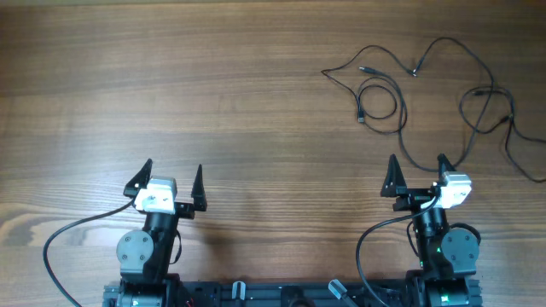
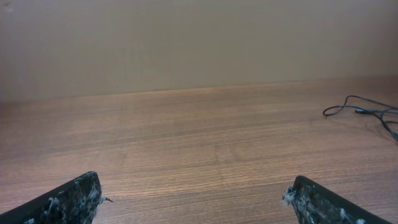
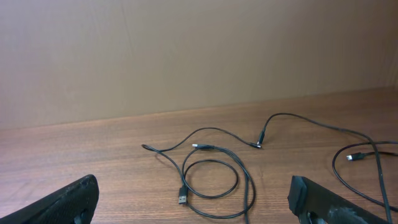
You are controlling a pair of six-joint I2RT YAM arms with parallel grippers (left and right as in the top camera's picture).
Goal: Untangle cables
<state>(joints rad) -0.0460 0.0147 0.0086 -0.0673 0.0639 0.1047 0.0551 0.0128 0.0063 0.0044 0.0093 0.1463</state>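
Observation:
Thin black cables (image 1: pixel 401 102) lie loose and overlapping on the wooden table at the far right. One makes a small loop with a USB plug end (image 1: pixel 362 117); others trail right toward the table edge (image 1: pixel 503 119). In the right wrist view the loop (image 3: pixel 211 180) and its silver-tipped plug (image 3: pixel 182 198) lie just ahead of my jaws. My right gripper (image 1: pixel 418 175) is open and empty, just in front of the cables. My left gripper (image 1: pixel 172 182) is open and empty at the front left, far from them. The left wrist view shows only a cable end (image 2: pixel 364 111) at the far right.
Thick black arm cables (image 1: pixel 77 234) curve beside both arm bases at the front edge. A plain beige wall (image 3: pixel 186 56) stands behind the table's far edge.

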